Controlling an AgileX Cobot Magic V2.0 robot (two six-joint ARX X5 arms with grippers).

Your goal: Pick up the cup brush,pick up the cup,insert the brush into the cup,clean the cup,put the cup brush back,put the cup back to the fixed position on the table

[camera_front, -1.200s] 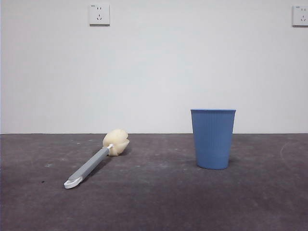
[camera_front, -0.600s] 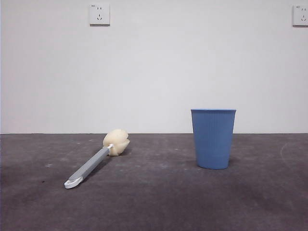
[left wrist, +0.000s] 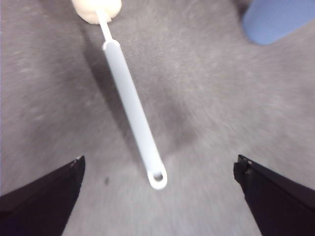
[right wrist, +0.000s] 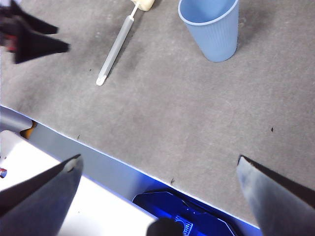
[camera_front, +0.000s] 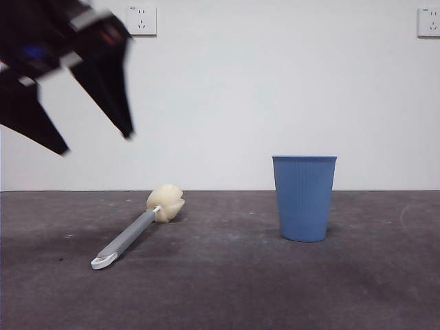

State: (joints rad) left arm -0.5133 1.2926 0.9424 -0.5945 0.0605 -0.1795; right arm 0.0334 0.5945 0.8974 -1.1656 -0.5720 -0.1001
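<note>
Front view: cup brush [camera_front: 136, 229] flat, sponge rearward

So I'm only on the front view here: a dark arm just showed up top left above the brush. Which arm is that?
Observer: The left gripper. Its wrist view looks straight down on the cup brush, the handle running between its open jaws.
Operator: Is it touching the brush?
Observer: No. It hangs above; the handle's looped end lies bare on the table.
Operator: And the right arm?
Observer: The right gripper waits open at the table's near edge, the cup well ahead of it.
Operator: Anything in the cup?
Observer: From the right wrist view, what shows of its inside looks empty.
</note>
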